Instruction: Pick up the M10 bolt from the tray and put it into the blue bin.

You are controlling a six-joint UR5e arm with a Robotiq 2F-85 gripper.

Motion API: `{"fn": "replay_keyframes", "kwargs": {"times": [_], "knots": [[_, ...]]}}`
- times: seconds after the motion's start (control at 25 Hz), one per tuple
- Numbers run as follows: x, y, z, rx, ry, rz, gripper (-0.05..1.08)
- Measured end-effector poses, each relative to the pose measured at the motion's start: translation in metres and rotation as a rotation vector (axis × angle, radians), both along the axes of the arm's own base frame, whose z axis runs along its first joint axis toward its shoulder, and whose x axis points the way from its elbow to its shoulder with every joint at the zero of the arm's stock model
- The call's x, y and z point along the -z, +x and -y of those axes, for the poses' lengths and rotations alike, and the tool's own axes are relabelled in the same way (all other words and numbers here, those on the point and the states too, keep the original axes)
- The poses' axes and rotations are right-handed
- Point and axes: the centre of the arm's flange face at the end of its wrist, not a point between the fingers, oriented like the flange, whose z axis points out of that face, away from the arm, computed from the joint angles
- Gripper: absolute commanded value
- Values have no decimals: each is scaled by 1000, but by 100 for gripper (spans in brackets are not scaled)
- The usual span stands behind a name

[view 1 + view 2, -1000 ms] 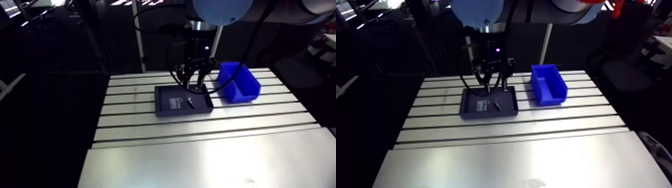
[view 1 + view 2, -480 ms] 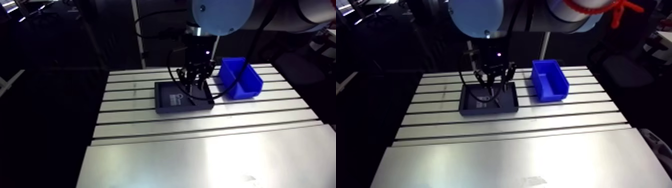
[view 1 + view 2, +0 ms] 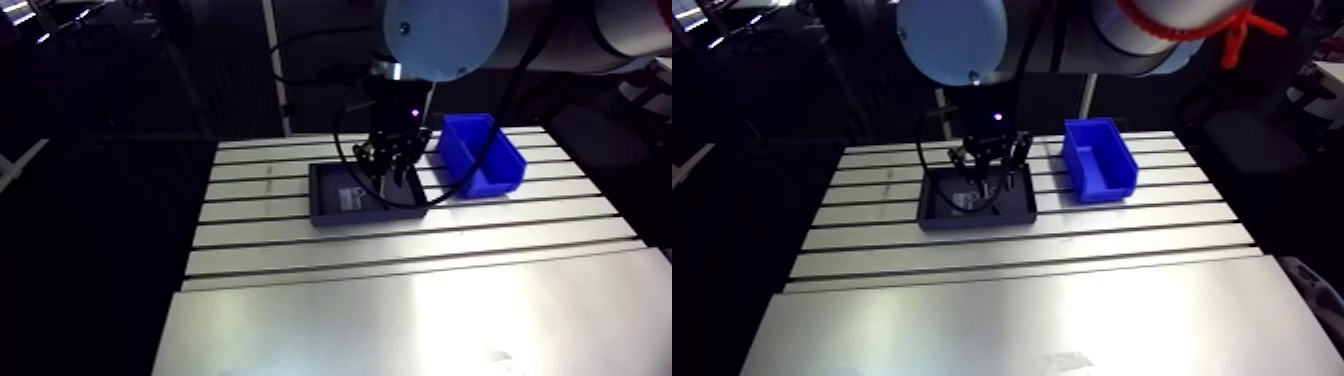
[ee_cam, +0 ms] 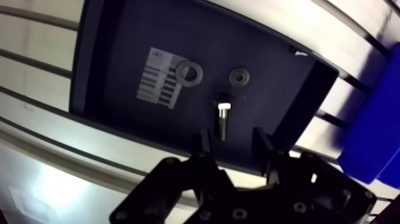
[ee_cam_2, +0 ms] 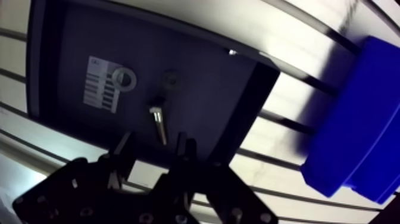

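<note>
In the wrist view a dark tray point(image 4: 113, 65) holds the M10 bolt point(image 4: 222, 120), which lies flat with its head pointing away from the gripper. My gripper point(image 4: 233, 148) hangs low over the tray, open, and nothing sits between its fingers. The bolt's shank end reaches just ahead of the gap between the fingertips, closer to one finger point(image 4: 205, 145). The blue bin point(image 5: 357, 119) stands beside the tray on the slotted table. In the arm view the gripper point(image 3: 392, 168) is down over the tray point(image 3: 330, 205), with the blue bin point(image 3: 482, 155) to its right.
A flat washer point(image 4: 189, 72) rests at the edge of a white label point(image 4: 159, 84) in the tray, with a small nut point(image 4: 240, 77) beside it, both beyond the bolt. The slotted aluminium table point(image 3: 400, 300) extends wide toward the front.
The gripper has come down closer to the tray, over the bolt, and now hides the bolt in the arm view. The camera shifted with the arm. Tray and bin have not moved.
</note>
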Motion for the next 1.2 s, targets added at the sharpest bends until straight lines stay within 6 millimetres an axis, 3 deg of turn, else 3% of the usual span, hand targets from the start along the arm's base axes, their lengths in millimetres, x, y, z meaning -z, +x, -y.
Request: {"fn": "replay_keyframes", "kwargs": {"times": [1.2], "knots": [[23, 3, -3, -18, -5, 3, 60]]}}
